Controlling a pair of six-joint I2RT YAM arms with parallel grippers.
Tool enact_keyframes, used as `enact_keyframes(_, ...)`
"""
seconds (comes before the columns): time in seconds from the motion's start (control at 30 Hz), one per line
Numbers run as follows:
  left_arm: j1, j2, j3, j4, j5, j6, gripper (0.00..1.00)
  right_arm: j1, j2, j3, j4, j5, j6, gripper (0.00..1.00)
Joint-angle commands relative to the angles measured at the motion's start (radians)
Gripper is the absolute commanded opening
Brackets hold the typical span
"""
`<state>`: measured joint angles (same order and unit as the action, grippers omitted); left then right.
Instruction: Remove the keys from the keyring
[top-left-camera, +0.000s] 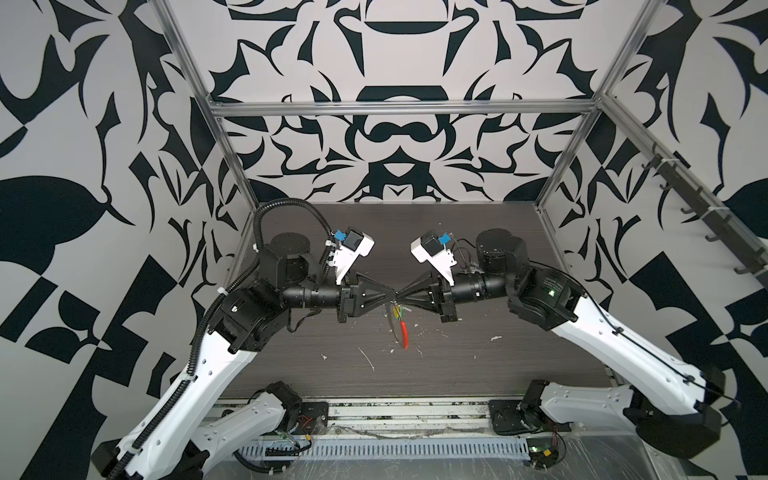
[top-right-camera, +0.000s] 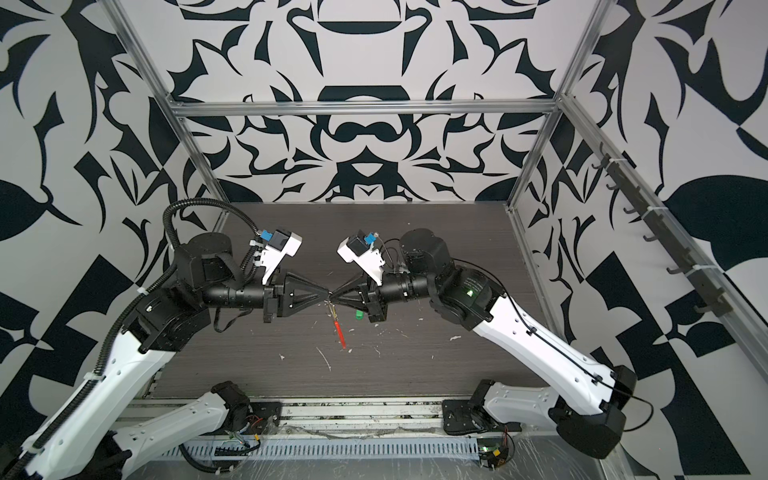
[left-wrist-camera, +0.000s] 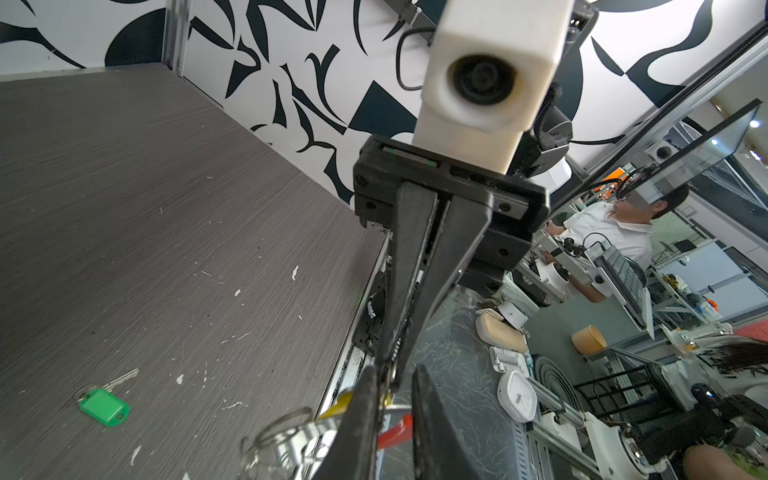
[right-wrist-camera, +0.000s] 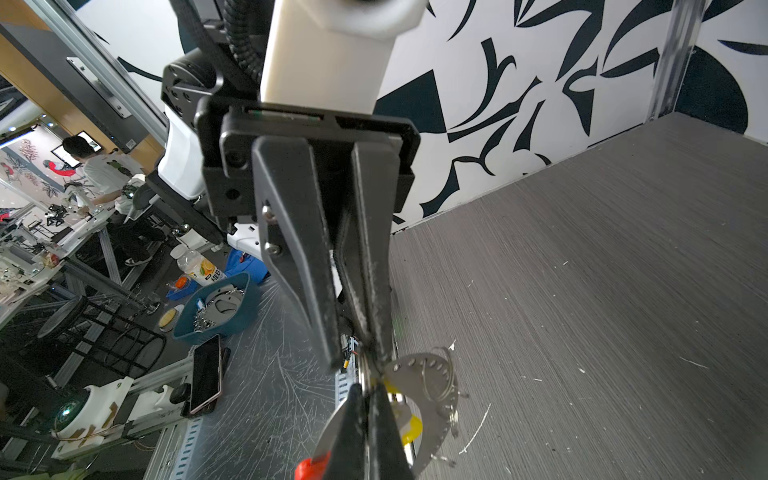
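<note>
Both grippers meet tip to tip above the middle of the table. My right gripper (right-wrist-camera: 365, 388) (top-left-camera: 401, 295) is shut on a small silver ring of the keyring (right-wrist-camera: 434, 370). The keyring hangs below the tips, its red sleeve (top-left-camera: 403, 334) (top-right-camera: 340, 334) lowest. The yellow key (right-wrist-camera: 411, 428) (left-wrist-camera: 340, 405) hangs on it right by the tips. My left gripper (left-wrist-camera: 395, 374) (top-left-camera: 390, 296) straddles the same spot, its jaws a narrow gap apart with the ring's metal and the red sleeve showing between them. The green key (left-wrist-camera: 103, 407) (top-right-camera: 358, 316) lies loose on the table.
White flecks (top-left-camera: 365, 357) dot the dark wood-grain table (top-left-camera: 498, 374). Aluminium frame posts stand at the back corners, and a metal rail (top-left-camera: 395, 411) runs along the front edge. Beyond that edge lie a phone (right-wrist-camera: 205, 374) and a blue bin (right-wrist-camera: 216, 307).
</note>
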<state>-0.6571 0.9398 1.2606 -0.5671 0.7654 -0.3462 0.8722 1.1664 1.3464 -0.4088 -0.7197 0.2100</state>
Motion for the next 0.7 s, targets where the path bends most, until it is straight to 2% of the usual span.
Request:
enact_keyframes(0.0,-0.004,0.004,0.025,-0.040,0.029,0.014,0.18,0.002,-0.010,0.054,0.018,0.001,-0.017,0.00)
enact_keyframes(0.33,-0.009,0.002,0.020,-0.026,0.008,0.013,0.00,0.001,0.002,0.062,0.026,-0.001,-0.002,0.00)
enact_keyframes(0.53,-0.016,-0.053,-0.068,0.123,-0.057,-0.025,0.00,0.002,-0.005,0.046,0.072,0.013,0.018,0.00)
enact_keyframes(0.67,-0.016,-0.094,-0.134,0.239,-0.088,-0.052,0.00,0.001,-0.025,0.027,0.108,0.051,0.019,0.23)
